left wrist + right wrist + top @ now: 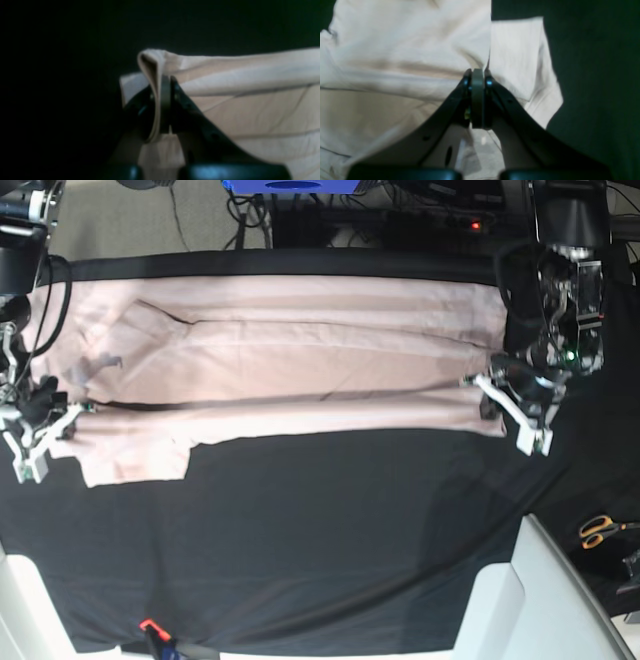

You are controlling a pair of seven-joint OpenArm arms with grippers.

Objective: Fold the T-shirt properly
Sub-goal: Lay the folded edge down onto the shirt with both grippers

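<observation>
The pale-pink T-shirt (300, 360) lies stretched sideways across the black cloth, with a fold line along its length and one sleeve (135, 458) sticking out at the lower left. My left gripper (488, 392), on the right of the base view, is shut on the shirt's edge. In the left wrist view a lifted fold of the T-shirt (152, 65) is pinched in the left gripper (165, 81). My right gripper (62, 416) sits at the shirt's other end. In the right wrist view the right gripper (477, 73) is shut where the T-shirt (402, 50) fabric bunches at its tips.
A black cloth (330, 530) covers the table under the shirt. Orange-handled scissors (600, 530) lie at the right edge. A white panel (545, 600) rises at the lower right. A small orange clip (150, 626) sits at the cloth's front edge.
</observation>
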